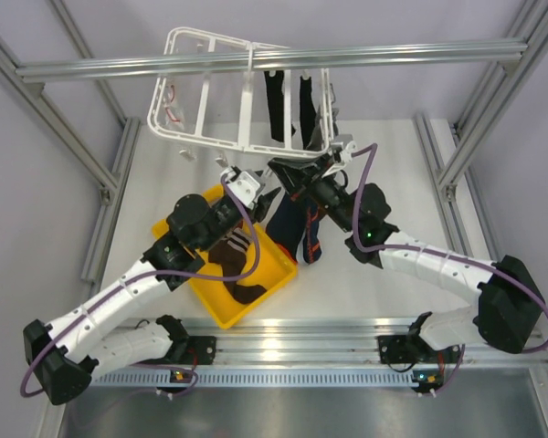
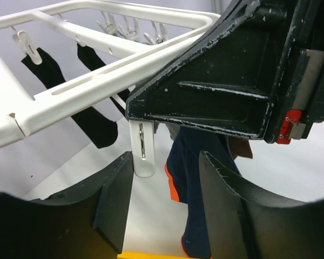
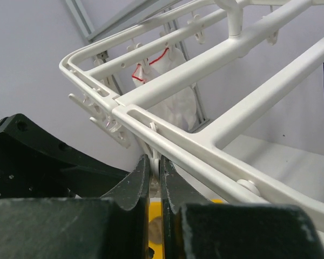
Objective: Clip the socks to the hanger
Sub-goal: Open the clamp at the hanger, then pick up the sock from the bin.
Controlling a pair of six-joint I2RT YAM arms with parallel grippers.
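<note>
The white hanger (image 1: 201, 137) hangs from a bar at the back; two black socks (image 1: 274, 105) are clipped on its right side. My right gripper (image 1: 288, 172) is shut on a white clip (image 3: 155, 154) under the hanger's near rail (image 3: 205, 145). A navy sock with orange trim (image 1: 290, 226) lies on the table below that gripper; its top is hidden. My left gripper (image 1: 247, 187) is open and empty, with the same white clip (image 2: 142, 151) by its left finger and the navy sock (image 2: 197, 183) beyond the gap. Brown striped socks (image 1: 236, 255) lie in the yellow tray.
The yellow tray (image 1: 224, 306) sits under the left arm near the front. An aluminium bar (image 1: 256, 59) crosses above the hanger, with frame posts at both sides. A small white piece with red trim (image 3: 167, 81) hangs at the hanger's far side.
</note>
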